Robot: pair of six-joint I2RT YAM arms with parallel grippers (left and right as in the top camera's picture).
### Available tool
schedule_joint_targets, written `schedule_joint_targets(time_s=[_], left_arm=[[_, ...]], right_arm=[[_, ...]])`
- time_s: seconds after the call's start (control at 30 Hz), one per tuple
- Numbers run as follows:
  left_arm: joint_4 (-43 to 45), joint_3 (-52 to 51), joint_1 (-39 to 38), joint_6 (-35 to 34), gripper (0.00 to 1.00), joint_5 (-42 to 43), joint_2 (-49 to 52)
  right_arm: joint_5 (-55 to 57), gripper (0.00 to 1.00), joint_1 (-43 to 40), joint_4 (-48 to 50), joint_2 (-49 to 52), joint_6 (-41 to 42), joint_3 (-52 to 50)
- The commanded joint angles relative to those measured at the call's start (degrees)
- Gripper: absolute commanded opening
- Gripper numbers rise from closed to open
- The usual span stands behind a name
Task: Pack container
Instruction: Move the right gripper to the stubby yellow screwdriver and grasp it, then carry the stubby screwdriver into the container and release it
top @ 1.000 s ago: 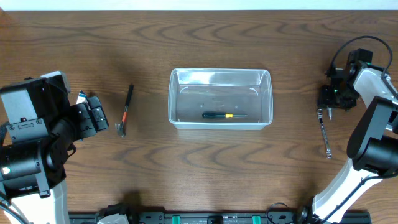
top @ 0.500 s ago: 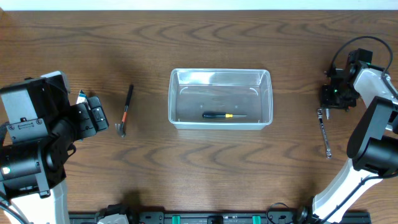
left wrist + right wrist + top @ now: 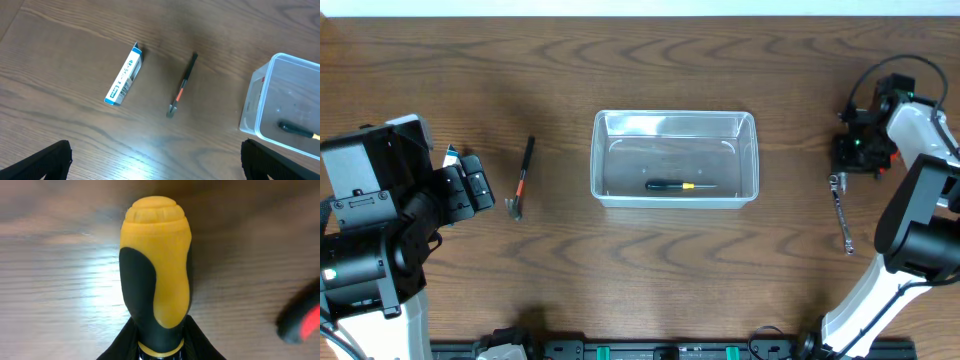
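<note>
Right gripper is clamped on a yellow-and-black tool handle. The container lies well apart in the middle of the table, long axis running left to right, open side up. My left gripper is spread wide, empty.

A yellow-and-black handle fills the right wrist view, its lower end cut off at the bottom edge between dark slivers of the right gripper's fingers, while a red-and-black object at the right margin is too blurred to name. From the left wrist, the container and the screwdriver inside it run off the right edge, and the left gripper's fingers show only as tips in the bottom corners. Overhead, near the left edge of the worktop, the left arm hides most of the blue-and-white box.
</note>
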Motion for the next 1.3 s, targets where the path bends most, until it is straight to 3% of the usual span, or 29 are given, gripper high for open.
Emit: schedule_joint_targets(time_s=[0.0,0.23,0.47,0.63,1.0,1.17,1.27], left_arm=[[-0.2,0.6,0.5,1.3,0.98,-0.3,0.0],[-0.2,0.6,0.5,1.3,0.98,-0.3,0.0],[-0.2,0.6,0.5,1.3,0.98,-0.3,0.0],[-0.4,0.6,0.5,1.2,0.98,-0.3,0.0],[-1.7,0.6,0.4,1.2,0.98,-0.3,0.0],[-1.7,0.6,0.5,1.3,0.98,-0.3,0.0],[-1.6,0.6,0.5,1.3,0.98,-0.3,0.0]], right_arm=[[-1.6,0.01,4.0,-2.3,-7.3,-0.8,9.5],[-3.4,0.01,19.4,-4.8,-17.5,-14.8,17.6],[-3.4,0.01,37.5,-10.9,-15.5,-32.9,16.0],[-3.4,0.05,42.9,-9.7,-8.5,-34.5,12.5],[-3.4,0.07,42.4,-6.0,4.3,-33.8,11.1],[-3.4,0.28,42.1,-5.2,4.6,-33.3,11.1],[-3.4,0.32,41.9,-5.1,4.5,-30.6,11.3]])
